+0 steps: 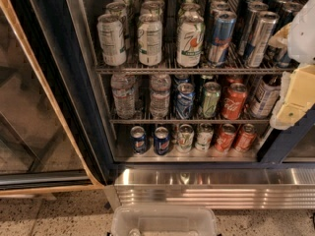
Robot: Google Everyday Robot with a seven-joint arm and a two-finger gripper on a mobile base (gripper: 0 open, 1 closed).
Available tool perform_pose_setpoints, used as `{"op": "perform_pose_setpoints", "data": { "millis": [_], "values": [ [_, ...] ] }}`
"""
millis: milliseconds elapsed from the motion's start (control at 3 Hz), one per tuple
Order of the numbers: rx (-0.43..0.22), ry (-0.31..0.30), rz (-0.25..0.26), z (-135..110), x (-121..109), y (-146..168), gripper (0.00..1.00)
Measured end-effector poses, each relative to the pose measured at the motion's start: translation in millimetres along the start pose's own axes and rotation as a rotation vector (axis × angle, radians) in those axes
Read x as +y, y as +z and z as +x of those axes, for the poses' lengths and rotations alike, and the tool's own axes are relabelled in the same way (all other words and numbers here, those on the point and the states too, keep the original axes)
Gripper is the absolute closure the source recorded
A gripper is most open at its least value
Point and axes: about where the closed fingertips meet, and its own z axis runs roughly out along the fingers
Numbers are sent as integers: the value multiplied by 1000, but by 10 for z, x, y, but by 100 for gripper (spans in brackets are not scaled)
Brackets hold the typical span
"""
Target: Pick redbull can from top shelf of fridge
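Blue-and-silver redbull can (221, 33) stands on the top shelf (147, 69), right of 1 7up can (190, 41) and 2 white cans (112, 38). The gripper (293, 100) hangs at the fridge (54, 58)'s right edge; it is open and holds nothing.

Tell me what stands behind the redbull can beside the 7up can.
Behind the redbull can, similar cans stand in a row on the top shelf; only their tops show, the rest is covered. The hand is at the right edge.
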Motion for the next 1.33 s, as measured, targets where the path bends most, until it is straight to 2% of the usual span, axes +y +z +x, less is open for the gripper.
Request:
{"op": "perform_pose_setpoints", "data": {
  "millis": [667, 1000, 1333],
  "values": [
    [-16, 10, 11, -9, -3, 7, 0],
    [-108, 93, 29, 28, 16, 140, 0],
    [-258, 182, 98, -38, -98, 223, 0]
  ]
}}
